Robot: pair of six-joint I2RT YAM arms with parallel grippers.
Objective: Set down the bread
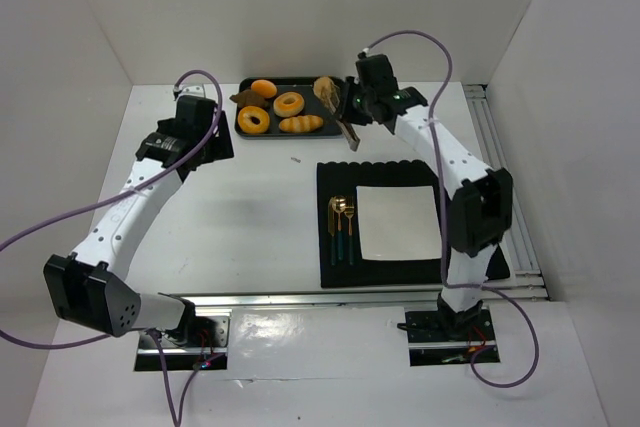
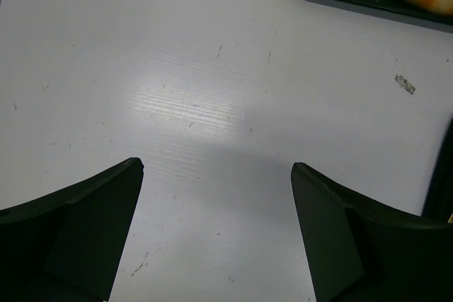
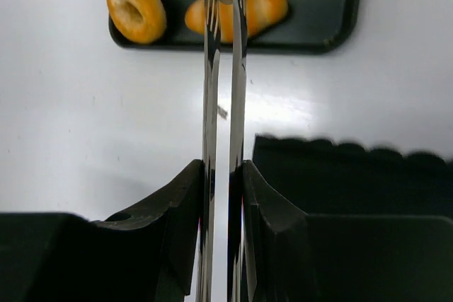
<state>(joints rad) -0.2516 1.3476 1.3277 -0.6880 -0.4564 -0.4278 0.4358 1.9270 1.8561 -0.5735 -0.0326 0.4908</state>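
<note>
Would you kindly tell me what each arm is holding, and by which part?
Right gripper: metal tongs, squeezed shut partway along their arms, tips nipping the bread. Left gripper: nothing, jaws open.

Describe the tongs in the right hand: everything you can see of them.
The tongs are two long, thin, shiny blades, metal by the look, running nearly parallel with a narrow gap between them. The right hand is shut on them, its dark jaws pressing one blade from each side. The tips reach over the dark tray and pinch the pale tan bread between them. The rear end lies outside the wrist view.
</note>
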